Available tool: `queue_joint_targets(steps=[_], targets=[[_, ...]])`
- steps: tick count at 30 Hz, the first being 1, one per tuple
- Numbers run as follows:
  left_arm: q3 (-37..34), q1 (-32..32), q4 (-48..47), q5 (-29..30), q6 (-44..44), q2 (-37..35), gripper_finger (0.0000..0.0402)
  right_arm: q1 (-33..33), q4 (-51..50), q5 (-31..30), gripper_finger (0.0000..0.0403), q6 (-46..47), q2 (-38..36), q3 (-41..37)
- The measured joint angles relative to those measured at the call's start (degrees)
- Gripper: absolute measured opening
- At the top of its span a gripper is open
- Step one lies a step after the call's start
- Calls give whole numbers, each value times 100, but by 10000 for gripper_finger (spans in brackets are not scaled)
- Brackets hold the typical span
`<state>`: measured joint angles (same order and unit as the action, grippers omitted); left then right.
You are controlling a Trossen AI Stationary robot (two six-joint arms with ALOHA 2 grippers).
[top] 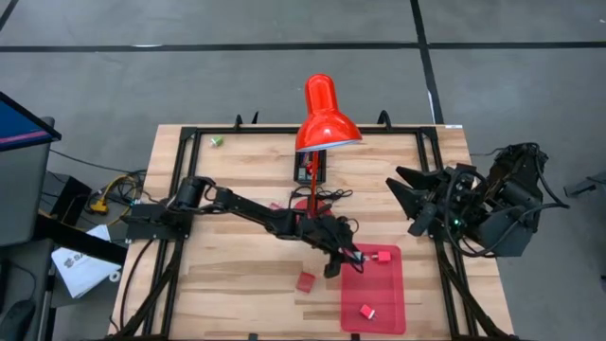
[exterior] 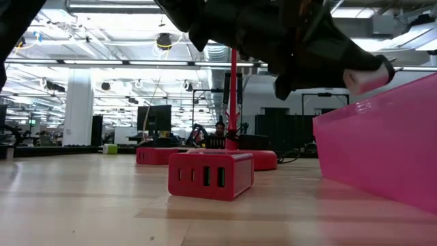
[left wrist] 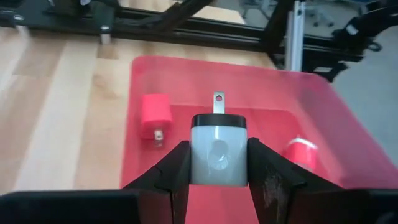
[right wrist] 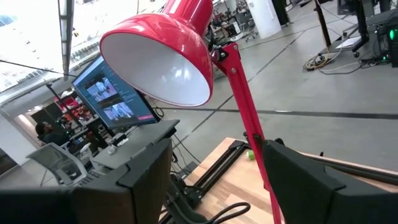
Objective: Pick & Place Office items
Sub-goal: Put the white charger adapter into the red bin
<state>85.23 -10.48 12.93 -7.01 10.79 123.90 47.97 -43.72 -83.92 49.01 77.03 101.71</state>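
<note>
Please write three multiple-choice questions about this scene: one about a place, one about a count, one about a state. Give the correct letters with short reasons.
1. Where is the left gripper?
A. over the tray's edge
B. beside the lamp shade
C. at the table's far left corner

2. How many red items lie inside the red tray?
A. none
B. two
C. five

3. What state is the left gripper in?
A. open and empty
B. shut on a white charger
C. shut on a green block

Answers:
1 A, the high view shows it at the tray's rim.
2 B, two red pieces lie in it.
3 B, the fingers clamp the white charger.
</note>
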Motion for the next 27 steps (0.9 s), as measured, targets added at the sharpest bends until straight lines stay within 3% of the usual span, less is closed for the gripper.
queue_joint_targets(steps=[10, 27], targets=[[2, 17, -426, 420, -328, 2, 120, 2, 1, 2, 245, 4, -2, 0], [-15, 17, -461, 556, -338, 1, 135, 0, 2, -15, 245, 7, -2, 0]])
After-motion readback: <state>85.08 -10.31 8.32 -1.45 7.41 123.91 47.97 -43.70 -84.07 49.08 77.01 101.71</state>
